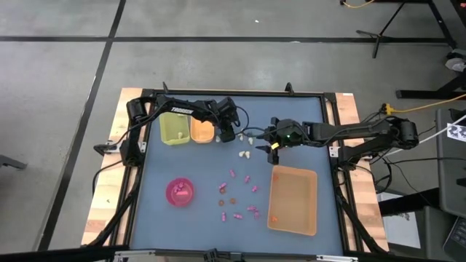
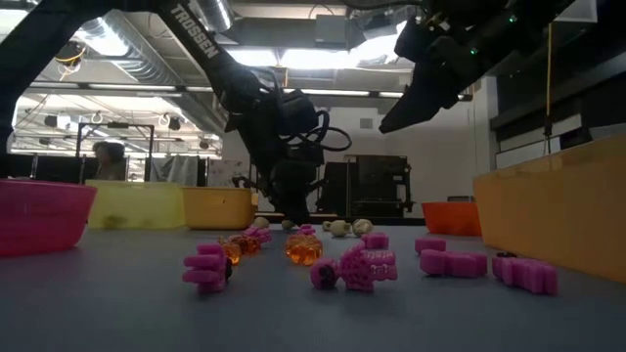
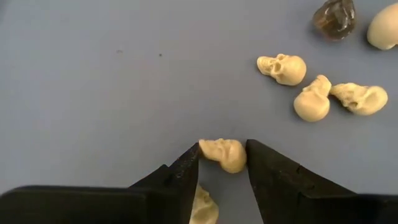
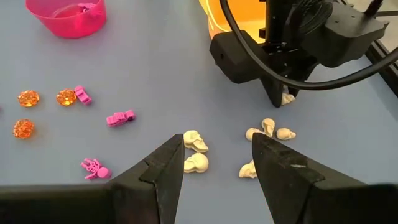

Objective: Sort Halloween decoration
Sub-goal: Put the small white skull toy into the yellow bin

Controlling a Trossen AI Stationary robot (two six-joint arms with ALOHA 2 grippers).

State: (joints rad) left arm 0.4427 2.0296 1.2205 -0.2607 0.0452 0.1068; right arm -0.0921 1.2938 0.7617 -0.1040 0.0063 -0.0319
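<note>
Cream-white skull (image 3: pixel 224 154) sits between the left gripper's (image 3: pixel 222 163) fingertips on the blue table (image 3: pixel 112 93), while the right gripper (image 4: pixel 217 163) hovers wide, holding nothing

Readable: "TROSSEN" in white capitals along the left arm (image 2: pixel 201 37) in the low view. Same white lettering on that arm in the high view, small but readable. No other text, label, number or sign legible on table, trays, bowl or trinkets.
</note>
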